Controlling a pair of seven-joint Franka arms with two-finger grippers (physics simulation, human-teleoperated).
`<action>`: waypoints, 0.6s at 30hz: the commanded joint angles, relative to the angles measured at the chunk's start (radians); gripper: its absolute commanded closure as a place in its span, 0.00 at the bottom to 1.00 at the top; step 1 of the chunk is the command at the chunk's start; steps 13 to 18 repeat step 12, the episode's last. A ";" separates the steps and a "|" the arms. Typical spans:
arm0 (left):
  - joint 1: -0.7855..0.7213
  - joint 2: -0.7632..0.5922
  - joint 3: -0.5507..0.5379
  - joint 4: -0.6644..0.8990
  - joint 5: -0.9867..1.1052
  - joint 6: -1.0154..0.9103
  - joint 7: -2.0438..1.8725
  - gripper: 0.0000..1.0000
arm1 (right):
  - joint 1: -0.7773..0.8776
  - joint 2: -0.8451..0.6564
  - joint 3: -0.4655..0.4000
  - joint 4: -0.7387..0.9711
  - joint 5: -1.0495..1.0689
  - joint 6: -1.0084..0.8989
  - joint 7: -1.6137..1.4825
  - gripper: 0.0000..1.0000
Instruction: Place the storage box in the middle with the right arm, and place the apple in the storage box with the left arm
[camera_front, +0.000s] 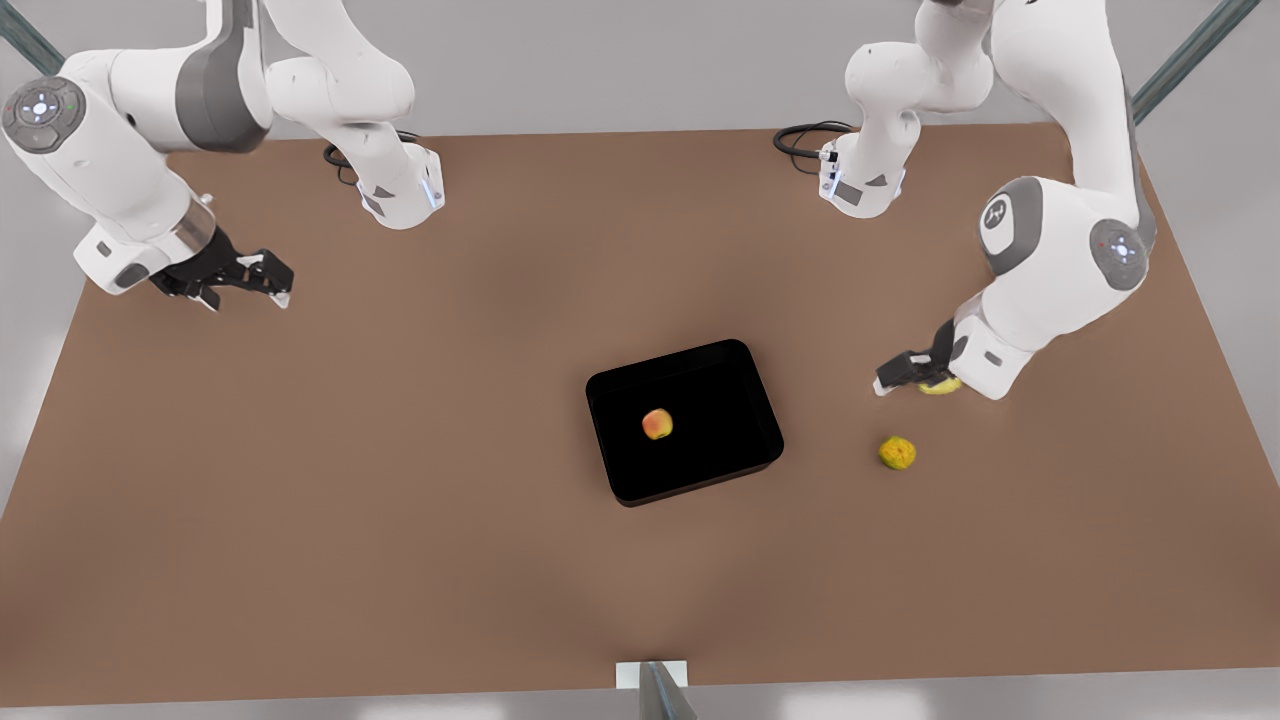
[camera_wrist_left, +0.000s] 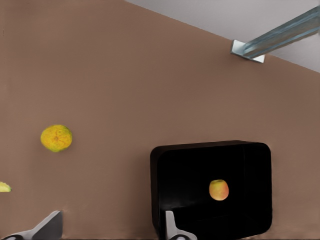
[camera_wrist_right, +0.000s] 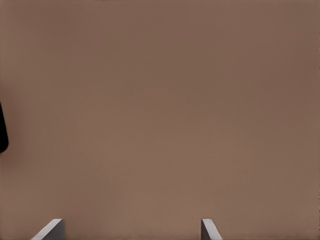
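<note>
Front view, left to right: right gripper (camera_front: 250, 292) hangs over bare table (camera_front: 300, 500) at the front view's left, fingers spread, holding nothing. Black storage box (camera_front: 700, 375) sits mid-table, slightly skewed. Apple (camera_front: 657, 424) lies inside it, on the floor, clear of the walls. Bumpy citrus (camera_front: 897, 452) sits on the table to the front view's right of the box. Left gripper (camera_front: 885, 383) is well above the table just beyond it, fingers apart, empty, banana (camera_front: 940, 386) right beside it.

Soft even light, faint shadows, no glare
</note>
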 joint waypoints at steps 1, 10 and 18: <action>0.005 -0.009 0.016 0.024 0.176 -0.037 0.020 0.00 | -0.001 0.000 -0.001 0.000 -0.001 0.000 0.000 0.00; -0.006 0.112 0.068 0.247 0.165 -0.337 0.229 0.00 | 0.002 0.000 0.001 -0.001 0.002 0.000 0.003 0.00; -0.006 0.109 0.068 0.245 0.165 -0.338 0.229 0.00 | 0.002 0.000 0.001 0.000 0.002 0.000 0.003 0.00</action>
